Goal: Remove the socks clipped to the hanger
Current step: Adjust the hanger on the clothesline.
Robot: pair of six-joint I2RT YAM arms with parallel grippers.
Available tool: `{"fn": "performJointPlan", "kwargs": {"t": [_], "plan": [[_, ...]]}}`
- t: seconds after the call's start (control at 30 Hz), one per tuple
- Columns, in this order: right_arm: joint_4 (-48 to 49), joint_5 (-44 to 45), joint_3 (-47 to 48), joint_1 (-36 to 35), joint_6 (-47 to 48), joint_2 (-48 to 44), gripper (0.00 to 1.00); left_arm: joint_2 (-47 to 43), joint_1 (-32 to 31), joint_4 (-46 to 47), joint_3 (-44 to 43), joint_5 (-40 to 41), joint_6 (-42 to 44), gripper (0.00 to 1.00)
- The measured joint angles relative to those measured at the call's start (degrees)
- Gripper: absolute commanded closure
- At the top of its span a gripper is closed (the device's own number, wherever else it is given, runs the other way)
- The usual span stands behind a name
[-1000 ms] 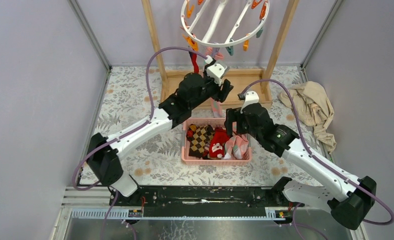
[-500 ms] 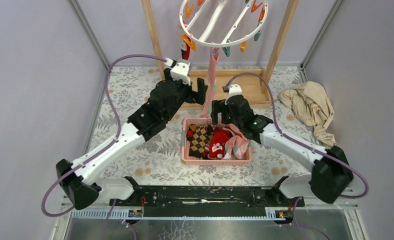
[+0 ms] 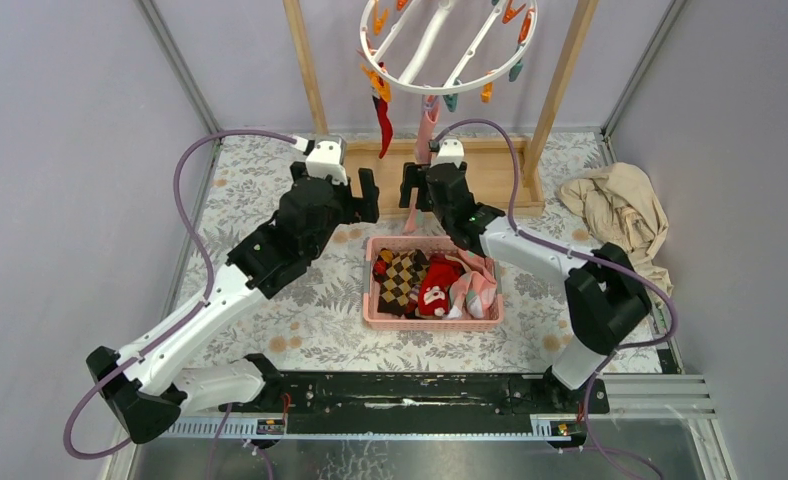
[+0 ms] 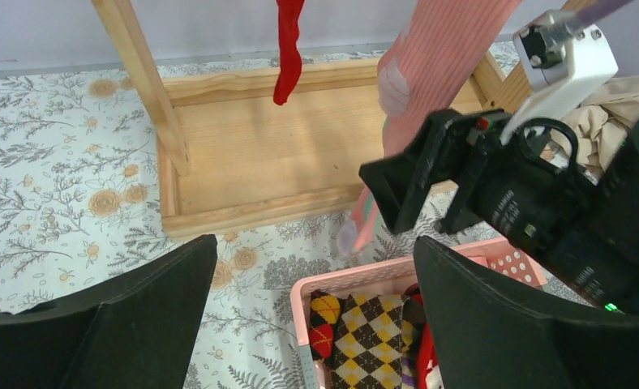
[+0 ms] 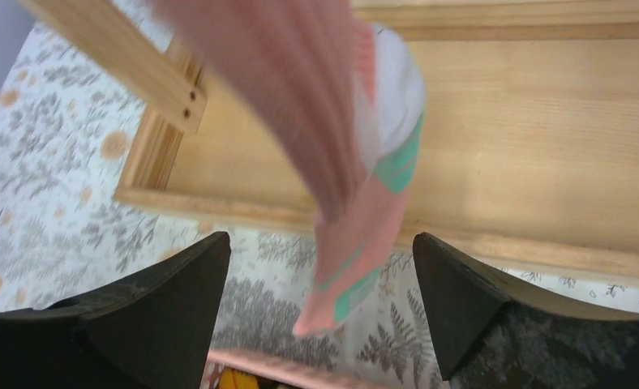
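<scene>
Ribbed pink sock hangs clipped to the round white plastic hanger. Left hand and right hand: both wide, holding nothing.

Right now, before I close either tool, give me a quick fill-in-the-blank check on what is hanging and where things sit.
Two socks show hanging from the hanger: a pink sock and a ____ one.
The left tool and the right tool are both ____.
The argyle socks lie in the pink ____.
Missing words: red; open; basket.
</scene>
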State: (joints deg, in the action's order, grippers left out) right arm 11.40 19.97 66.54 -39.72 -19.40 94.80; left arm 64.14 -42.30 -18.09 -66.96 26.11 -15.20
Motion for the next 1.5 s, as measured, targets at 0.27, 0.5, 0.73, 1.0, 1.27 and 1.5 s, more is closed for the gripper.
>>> {"fn": "performJointPlan", "kwargs": {"t": [0.27,0.5,0.73,1.0,1.27,1.5], "plan": [[4.24,6.29,2.84,0.85,-1.49,6.45,0.47,-2.1,0.11,-2.67,0.9,0.87,-1.01,0.01],[7.37,4.13,2.01,2.03,1.03,4.85,0.9,-2.99,0.37,-3.54,1.22,2.01,-1.01,0.01],[7.37,-1.33,-4.35,2.47,2.69,-7.34,0.95,-2.93,0.44,-4.83,1.22,2.03,-1.01,0.01],[7.63,-9.05,-8.04,12.76,-1.18,-19.74,0.95,-1.73,0.44,-5.16,1.22,1.97,-1.01,0.01],[7.08,-16.76,-5.49,25.16,-7.15,-16.7,0.96,-0.66,0.42,-5.68,1.22,1.38,-1.01,0.01],[7.32,-24.52,-0.13,33.38,-13.2,-10.88,0.96,-0.66,0.42,-5.84,1.22,1.16,-1.01,0.01]]}}
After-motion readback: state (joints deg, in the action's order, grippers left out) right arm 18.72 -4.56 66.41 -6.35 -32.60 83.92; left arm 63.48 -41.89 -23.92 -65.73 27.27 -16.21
